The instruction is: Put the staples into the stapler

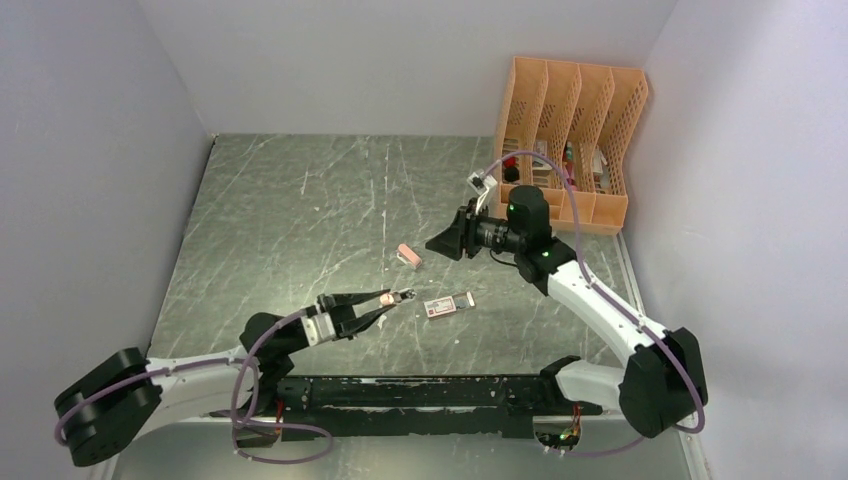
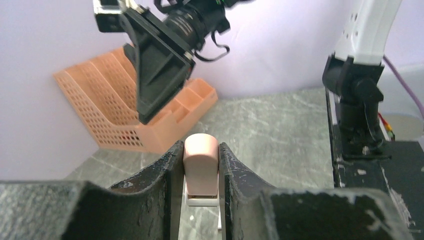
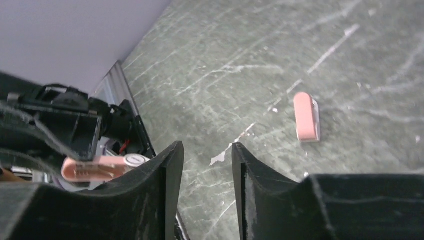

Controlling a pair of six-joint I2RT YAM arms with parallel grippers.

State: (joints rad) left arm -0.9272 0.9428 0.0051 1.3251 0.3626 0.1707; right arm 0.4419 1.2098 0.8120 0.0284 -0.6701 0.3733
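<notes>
A salmon-pink stapler (image 2: pixel 201 170) is clamped between the black fingers of my left gripper (image 1: pixel 393 298), held well above the table near its front middle. Just right of it lies the small red-and-white box of staples (image 1: pixel 445 305), its greyish tray slid partly out. My right gripper (image 1: pixel 437 243) hangs raised above the table behind the box. In the right wrist view its jaws (image 3: pixel 207 150) stand apart with only table between them. That view also shows the held stapler (image 3: pixel 95 167) at lower left.
A second pink stapler (image 1: pixel 409 256) lies flat on the table behind my left gripper, also seen from the right wrist (image 3: pixel 306 117). An orange mesh desk organiser (image 1: pixel 570 140) stands at the back right against the wall. White walls enclose the grey marbled table (image 1: pixel 300 210).
</notes>
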